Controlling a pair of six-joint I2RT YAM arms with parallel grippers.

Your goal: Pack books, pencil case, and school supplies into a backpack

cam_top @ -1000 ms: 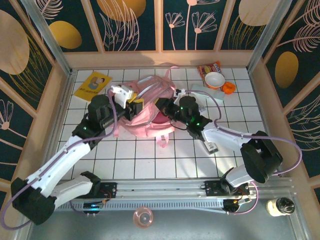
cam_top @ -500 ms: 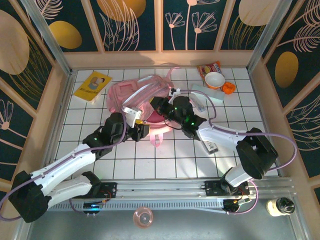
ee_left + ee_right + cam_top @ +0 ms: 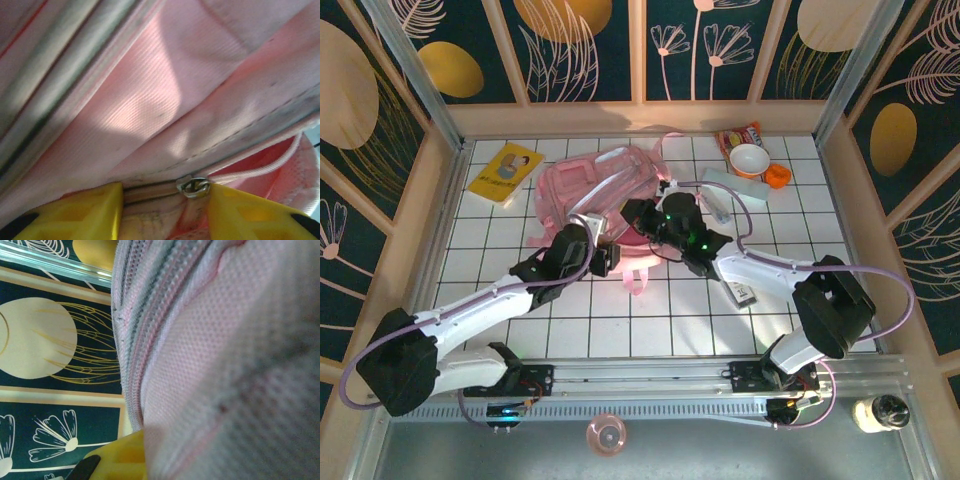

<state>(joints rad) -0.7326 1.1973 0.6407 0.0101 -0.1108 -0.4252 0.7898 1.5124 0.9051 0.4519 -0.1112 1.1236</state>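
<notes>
The left arm (image 3: pixel 490 300) reaches low across the worktop (image 3: pixel 620 330) from its base. The left gripper (image 3: pixel 605 258) points at the near edge of the backpack (image 3: pixel 595 185). In the left wrist view, its fingers (image 3: pixel 85 215) stand partly apart, with the bag's zipper seam and a metal zipper pull (image 3: pixel 195 186) lying between them. Whether they clamp the fabric cannot be told. The right arm (image 3: pixel 770 270) is folded at the elbow and stretches leftward. The right gripper (image 3: pixel 640 214) is at the bag's right edge, clenched on the pink mesh fabric, which presses against its yellow finger (image 3: pixel 122 455). The backpack lies at the centre-left of the worktop. The yellow booklet (image 3: pixel 505 172) is close by at its left and the pencil case (image 3: pixel 732 187) is near its right. Compared with one second ago, the left gripper has dropped from the bag's upper left to its near edge. The backpack has shifted away from the arm bases and lies flatter. The right gripper has moved slightly left. The booklet and pencil case are unmoved.
</notes>
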